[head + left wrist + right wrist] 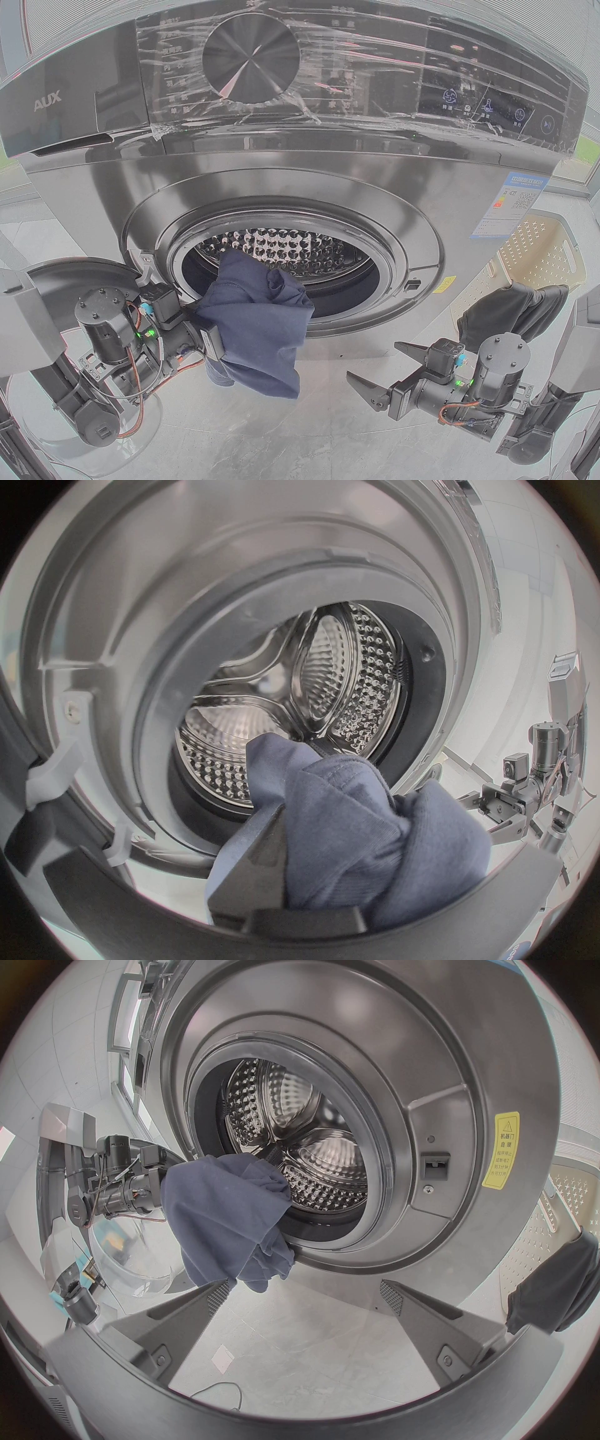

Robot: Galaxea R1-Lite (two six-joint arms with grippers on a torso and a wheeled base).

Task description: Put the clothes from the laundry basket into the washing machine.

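A navy blue garment hangs bunched from my left gripper, which is shut on it just in front of the washing machine's round opening. The cloth's upper edge reaches over the door rim toward the drum; the rest droops below. The same blue garment covers most of my left fingers. In the right wrist view the blue garment hangs at the opening's lower rim. My right gripper stands open low over the floor, right of the opening, empty. A dark garment drapes over the laundry basket.
The machine's open door stands at the left, behind my left arm. The cream perforated basket leans against the machine's right side. Pale tiled floor lies free between my two arms.
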